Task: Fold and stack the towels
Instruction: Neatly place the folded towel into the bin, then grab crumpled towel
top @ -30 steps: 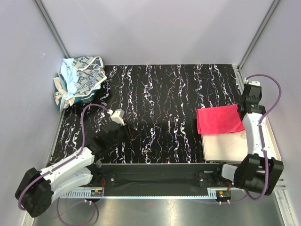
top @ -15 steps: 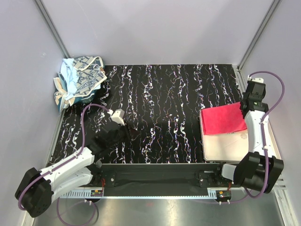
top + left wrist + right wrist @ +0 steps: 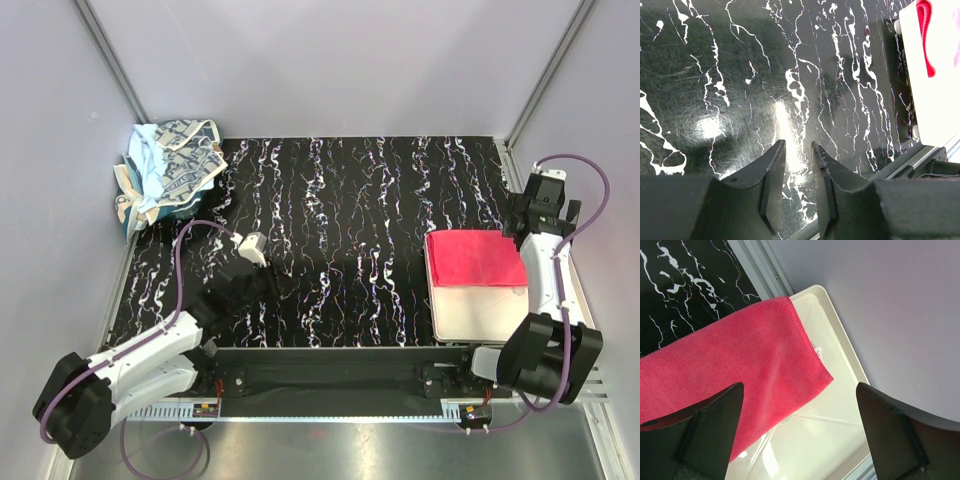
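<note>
- Our right hand (image 3: 799,389) hangs above the tray's far end, fingers wide apart, gripping nothing.
- The pink towel (image 3: 475,258) lies folded flat on the far half of the tray (image 3: 480,312).
- Our left hand (image 3: 796,145) hovers low over the worktop (image 3: 350,220), fingers a narrow gap apart, holding nothing.
- The other towels (image 3: 168,172) sit in the far-left corner (a crumpled heap, patterned and light blue).

Left gripper (image 3: 797,144) narrowly parted, right gripper (image 3: 799,386) spread wide
</note>
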`<state>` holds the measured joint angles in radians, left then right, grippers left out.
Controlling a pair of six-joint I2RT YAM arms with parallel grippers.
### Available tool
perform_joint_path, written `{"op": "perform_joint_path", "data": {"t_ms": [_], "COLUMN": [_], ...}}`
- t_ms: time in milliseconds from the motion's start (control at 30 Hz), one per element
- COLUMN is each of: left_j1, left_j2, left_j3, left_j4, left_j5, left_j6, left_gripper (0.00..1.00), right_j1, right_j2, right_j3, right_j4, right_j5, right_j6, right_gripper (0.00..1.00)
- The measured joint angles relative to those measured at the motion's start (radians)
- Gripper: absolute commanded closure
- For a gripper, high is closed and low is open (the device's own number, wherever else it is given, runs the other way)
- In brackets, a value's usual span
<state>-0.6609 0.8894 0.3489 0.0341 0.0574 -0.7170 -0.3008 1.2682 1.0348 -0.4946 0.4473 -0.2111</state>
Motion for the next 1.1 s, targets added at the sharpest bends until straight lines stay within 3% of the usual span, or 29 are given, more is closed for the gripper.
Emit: {"op": "perform_joint_path", "data": {"t_ms": [167,333,533,633,733,900,1000,1100], "left_j1": [0.0,0.0,0.0,-0.001,0.026,0.266,0.429,0.51], "left_j2": [0.011,0.01,0.011,0.045,0.167,0.406,0.539,0.694], "left_j3": [0.0,0.0,0.05,0.197,0.473,0.861,0.991,1.103], "left_j4": [0.006,0.013,-0.042,-0.13,-0.246,-0.316,-0.372,-0.408], "left_j5": [0.0,-0.006,-0.068,-0.175,-0.333,-0.464,-0.509,-0.53], "left_j6": [0.001,0.009,0.013,0.013,0.01,-0.026,-0.034,-0.025], "left_gripper": [0.66,0.65,0.59,0.49,0.41,0.39,0.39,0.39], "right_j1": [-0.002,0.011,0.271,0.388,0.438,0.446,0.444,0.444], "right_j2": [0.053,0.077,0.118,0.2,0.282,0.383,0.418,0.437], "right_j3": [0.128,0.291,0.287,0.287,0.287,0.291,0.286,0.284], "right_j4": [-0.084,-0.094,-0.006,0.059,0.111,0.188,0.25,0.297], "right_j5": [-0.017,-0.163,-0.232,-0.29,-0.347,-0.5,-0.573,-0.601], "right_j6": [0.131,0.336,0.489,0.549,0.598,0.667,0.698,0.727], "right_gripper": [0.0,0.0,0.0,0.0,0.0,0.0,0.0,0.0]}}
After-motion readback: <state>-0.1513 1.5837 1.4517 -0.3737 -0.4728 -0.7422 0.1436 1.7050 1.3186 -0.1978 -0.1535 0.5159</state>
